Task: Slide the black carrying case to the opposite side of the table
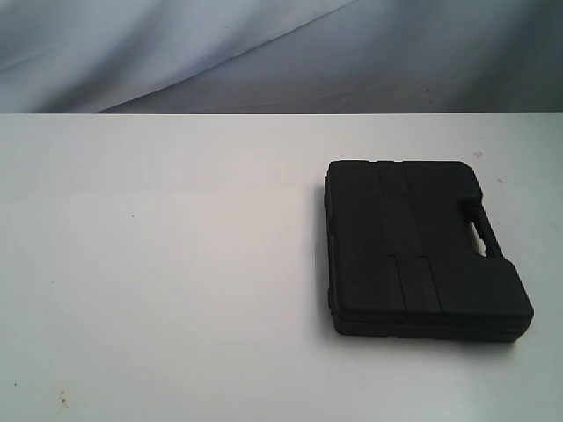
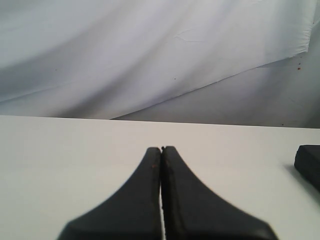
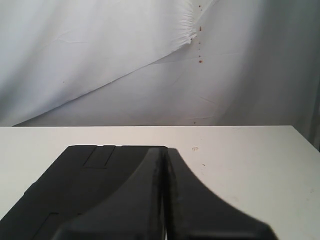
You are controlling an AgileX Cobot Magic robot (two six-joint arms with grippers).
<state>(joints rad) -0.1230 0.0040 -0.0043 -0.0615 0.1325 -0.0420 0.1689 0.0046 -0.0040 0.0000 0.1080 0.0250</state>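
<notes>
Exterior view: I see the black carrying case (image 1: 422,246) lying flat on the right part of the tabletop (image 1: 176,264). Left wrist view: my left pincer (image 2: 161,149) is clenched, empty, apart from the case. Right wrist view: my right pincer (image 3: 165,151), clenched also, hangs over the case.

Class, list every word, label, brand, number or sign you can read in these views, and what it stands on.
No readable text anywhere.
The black carrying case shows only plain moulded panels; the table has small specks, and the backdrop cloth creases and reddish dots, none forming letters.
</notes>
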